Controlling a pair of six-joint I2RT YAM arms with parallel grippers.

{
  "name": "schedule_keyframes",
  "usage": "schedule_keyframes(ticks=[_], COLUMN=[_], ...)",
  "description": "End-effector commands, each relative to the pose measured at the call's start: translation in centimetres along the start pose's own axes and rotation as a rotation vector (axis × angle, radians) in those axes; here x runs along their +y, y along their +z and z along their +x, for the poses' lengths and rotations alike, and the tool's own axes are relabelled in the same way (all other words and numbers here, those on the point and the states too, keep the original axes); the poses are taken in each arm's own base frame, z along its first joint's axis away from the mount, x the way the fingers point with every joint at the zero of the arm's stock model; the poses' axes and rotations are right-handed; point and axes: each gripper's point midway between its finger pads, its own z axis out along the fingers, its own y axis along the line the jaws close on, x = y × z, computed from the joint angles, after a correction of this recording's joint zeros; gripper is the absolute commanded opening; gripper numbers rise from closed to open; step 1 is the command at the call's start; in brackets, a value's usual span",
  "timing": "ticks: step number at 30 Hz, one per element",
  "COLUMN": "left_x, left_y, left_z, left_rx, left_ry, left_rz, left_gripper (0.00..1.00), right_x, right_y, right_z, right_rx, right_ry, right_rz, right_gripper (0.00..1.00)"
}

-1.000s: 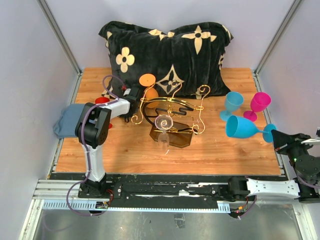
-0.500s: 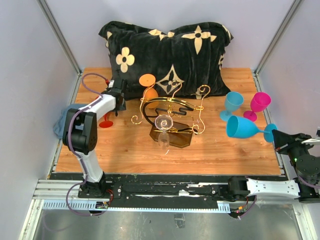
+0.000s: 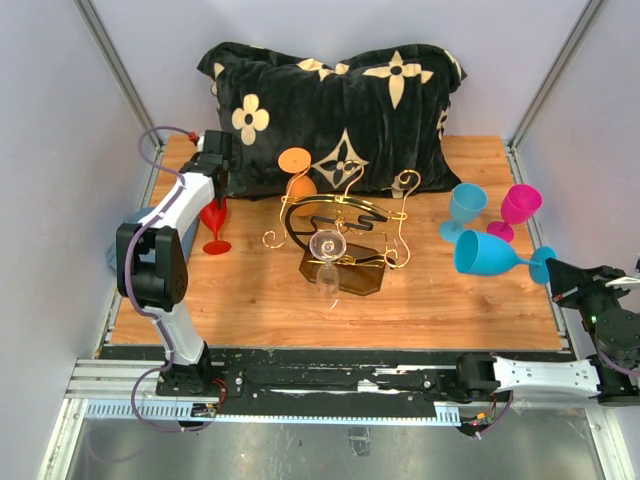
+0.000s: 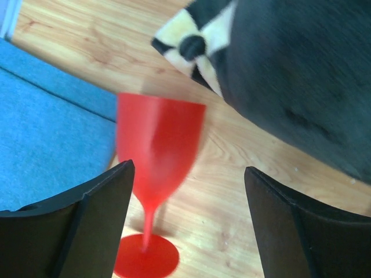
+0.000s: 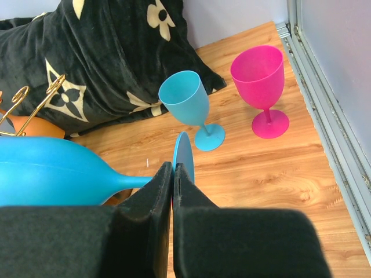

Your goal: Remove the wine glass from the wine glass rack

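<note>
Release is judged the step in hand: the red plastic wine glass point(image 3: 215, 225) is stood upright on the wooden tabletop point(image 3: 430, 300), left of the central gold wire wine glass rack point(image 3: 340, 225), framed by the left gripper point(image 4: 188, 174), which is spread wide. The right gripper point(image 5: 173, 168) is closed tight. Next, a retreat without tipping the glass is called for.

Pale lilac walls point(image 3: 60, 150) closed in a wooden table point(image 3: 450, 300) on three sides, metal posts point(image 3: 120, 72) rising at the upper corners of the frame. A black pillow point(image 3: 330, 110) lay at top centre. Soft, even light fell throughout.
</note>
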Motion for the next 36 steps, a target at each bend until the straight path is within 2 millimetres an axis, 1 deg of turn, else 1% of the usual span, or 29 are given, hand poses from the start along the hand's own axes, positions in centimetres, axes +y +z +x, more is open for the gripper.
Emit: schedule_keyframes(ticks=[1, 4, 5, 6, 7, 12, 17, 21, 24, 26, 29, 32, 33, 35, 36], left_x=[1.9, 2.1, 2.0, 2.0, 1.9, 1.6, 2.0, 2.0, 1.8, 1.7, 1.7, 2.6, 3.0, 3.6, 3.9], left_y=[1.8, 2.7, 2.8, 3.1, 3.2, 4.5, 6.1, 7.2, 8.0, 8.2, 7.1, 5.1, 4.5, 3.1, 2.4], left_z=[0.0, 0.3, 0.1, 0.6, 0.6, 2.5, 4.6, 5.2, 4.9, 4.6, 3.3, 1.3, 1.0, -0.5, -1.0], left_rx=[0.074, 0.106, 0.113, 0.135, 0.147, 0.222, 0.299, 0.331, 0.327, 0.327, 0.277, 0.170, 0.140, 0.065, 0.037], left_ry=[-0.033, -0.005, 0.001, 0.015, 0.021, 0.066, 0.076, 0.067, 0.071, 0.073, 0.047, 0.007, -0.001, -0.024, -0.033], left_rz=[-0.032, -0.053, -0.056, -0.061, -0.065, -0.059, -0.063, -0.039, -0.030, -0.028, -0.018, -0.024, -0.030, -0.036, -0.036], left_gripper=[0.84, 0.88, 0.89, 0.89, 0.89, 0.92, 0.94, 0.95, 0.94, 0.85, 0.72, 0.66, 0.63, 0.59, 0.57], right_x=[-0.6, -0.5, -0.5, -0.5, -0.5, -0.5, -0.5, -0.5, -0.3, -0.2, 0.3, 0.8, 1.0, 1.8, 2.4], right_y=[0.4, 0.4, 0.5, 0.5, 0.5, 0.5, 0.4, 0.5, 0.5, 0.5, 0.6, 0.8, 0.9, 1.2, 1.3], right_z=[-1.0, -1.0, -1.0, -1.1, -1.1, -1.0, -1.0, -1.0, -1.0, -1.0, -1.2, -1.8, -2.0, -2.2, -2.5], right_rx=[-0.042, -0.047, -0.048, -0.050, -0.050, -0.050, -0.048, -0.047, -0.049, -0.046, -0.044, -0.036, -0.028, -0.014, -0.026], right_ry=[-0.052, -0.055, -0.054, -0.053, -0.052, -0.053, -0.054, -0.060, -0.063, -0.069, -0.095, -0.072, -0.051, -0.038, -0.066], right_rz=[0.020, 0.024, 0.024, 0.025, 0.026, 0.026, 0.025, 0.024, 0.025, 0.023, 0.014, -0.006, -0.021, -0.056, -0.051], right_gripper=[0.01, 0.01, 0.01, 0.01, 0.01, 0.01, 0.01, 0.01, 0.01, 0.01, 0.01, 0.01, 0.01, 0.01, 0.01])
